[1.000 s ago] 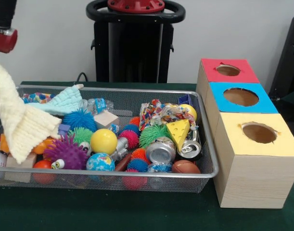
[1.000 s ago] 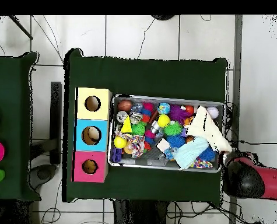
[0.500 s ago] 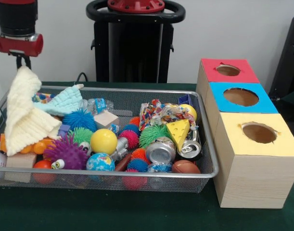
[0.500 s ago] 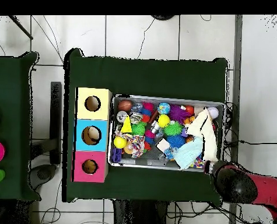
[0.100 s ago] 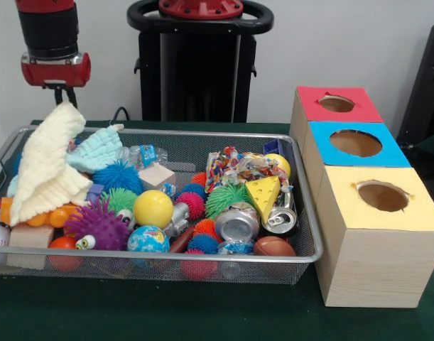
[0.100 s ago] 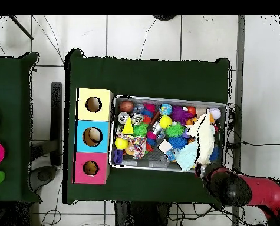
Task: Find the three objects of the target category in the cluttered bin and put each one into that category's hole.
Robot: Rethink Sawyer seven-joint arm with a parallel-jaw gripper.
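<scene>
The end effector (image 5: 66, 96) hangs at about 10 o'clock in the front view, its dark tips pinched onto the top corner of a cream knitted cloth (image 5: 47, 167). The cloth drapes down from that corner, its lower folds resting on the clutter at the 9 o'clock end of the wire bin (image 5: 202, 135). Overhead, the end effector (image 6: 202, 169) sits at the bin's 5 o'clock corner, and the cream knitted cloth (image 6: 204, 138) runs up from it toward 12 o'clock.

Just beside the cream cloth, at 2 o'clock from it, lies a pale blue cloth (image 5: 96, 150). Below it are a purple spiky ball (image 5: 97, 226), a yellow ball (image 5: 153, 208) and a small globe ball (image 5: 147, 240). Toward 3 o'clock in the bin lie a cheese wedge toy (image 5: 264, 195), two crushed cans (image 5: 238, 222) and a small brown football (image 5: 273, 246).

On the green tabletop (image 5: 167, 312), just beside the bin at 3 o'clock, stand three joined boxes, each with a round hole: a red box (image 5: 336, 104), a blue box (image 5: 356, 143) and a yellow box (image 5: 382, 197).
</scene>
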